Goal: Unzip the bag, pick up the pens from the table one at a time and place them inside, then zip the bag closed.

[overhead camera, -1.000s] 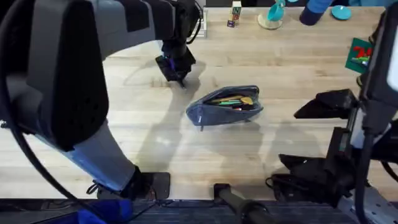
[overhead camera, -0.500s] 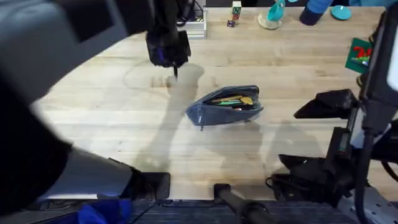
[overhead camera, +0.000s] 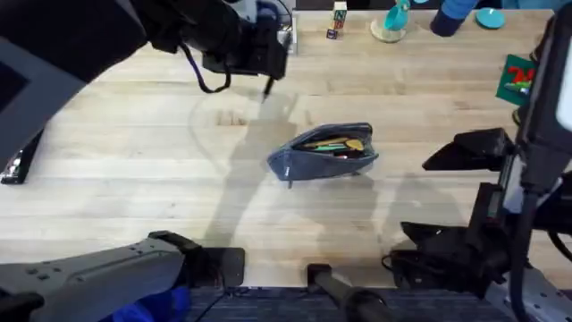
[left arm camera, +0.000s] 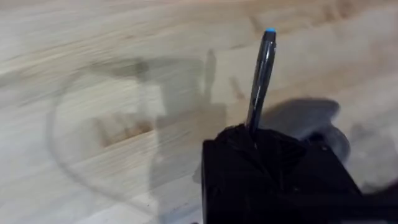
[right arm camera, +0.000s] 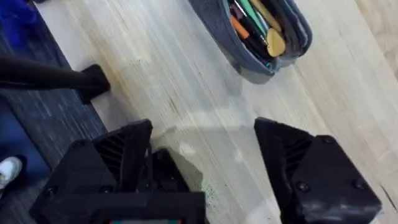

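Light wooden tabletop with plank grain, spread across the overhead view. Left arm reached over far part of tabletop, left claw raised above the wood, beyond and left of the bag. Right claw held raised at the right side, fingers spread wide apart, released, nothing between them. Grey-blue bag lay near centre of tabletop, zipper undone, mouth gaping; coloured pens and a yellowish item visible inside. Bag well apart from both claws. Left claw clenched on one dark pen: lower part of barrel gripped, upper part protruding beyond the fingers, blue tip at free end. Pen clear of the wood, its shadow cast on the tabletop below.
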Controlling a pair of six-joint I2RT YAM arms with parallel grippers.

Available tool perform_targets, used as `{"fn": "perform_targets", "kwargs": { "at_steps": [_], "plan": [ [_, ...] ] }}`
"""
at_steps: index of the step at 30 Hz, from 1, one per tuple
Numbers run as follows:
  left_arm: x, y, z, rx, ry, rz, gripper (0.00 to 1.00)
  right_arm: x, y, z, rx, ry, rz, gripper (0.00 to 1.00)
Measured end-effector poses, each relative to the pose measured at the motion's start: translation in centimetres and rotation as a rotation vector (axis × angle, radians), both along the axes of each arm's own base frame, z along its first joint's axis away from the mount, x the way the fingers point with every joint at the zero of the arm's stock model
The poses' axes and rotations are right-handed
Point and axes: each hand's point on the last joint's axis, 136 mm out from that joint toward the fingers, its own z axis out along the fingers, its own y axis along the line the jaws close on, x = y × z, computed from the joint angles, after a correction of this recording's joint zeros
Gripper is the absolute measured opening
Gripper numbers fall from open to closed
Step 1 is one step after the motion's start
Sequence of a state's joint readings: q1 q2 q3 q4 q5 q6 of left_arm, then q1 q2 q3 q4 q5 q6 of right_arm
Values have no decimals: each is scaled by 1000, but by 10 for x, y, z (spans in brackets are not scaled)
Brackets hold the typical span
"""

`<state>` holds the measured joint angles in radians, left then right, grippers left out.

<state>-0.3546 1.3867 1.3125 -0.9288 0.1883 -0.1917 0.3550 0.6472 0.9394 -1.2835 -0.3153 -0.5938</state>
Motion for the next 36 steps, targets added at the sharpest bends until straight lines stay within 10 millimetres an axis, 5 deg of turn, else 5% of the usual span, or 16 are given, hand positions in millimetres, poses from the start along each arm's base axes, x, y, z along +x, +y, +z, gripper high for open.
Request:
{"fn": "perform_targets", "kwargs": {
  "at_steps": [1, 7, 21, 28, 36],
  "plan": [
    [-11, -19, 4, -51, -12, -177, 42, 0, 0, 0, 0, 0, 0, 997],
    [-42, -54, 12, -110, -63, -520, 42, 0, 0, 0, 0, 0, 0, 997],
    [-108, -102, 11, -87, -161, -1021, 42, 0, 0, 0, 0, 0, 0, 997],
    [-115, -109, 7, -77, -189, -1108, 42, 0, 0, 0, 0, 0, 0, 998],
    [-100, -120, -29, -70, -101, -1118, 42, 0, 0, 0, 0, 0, 0, 998]
  ]
}}
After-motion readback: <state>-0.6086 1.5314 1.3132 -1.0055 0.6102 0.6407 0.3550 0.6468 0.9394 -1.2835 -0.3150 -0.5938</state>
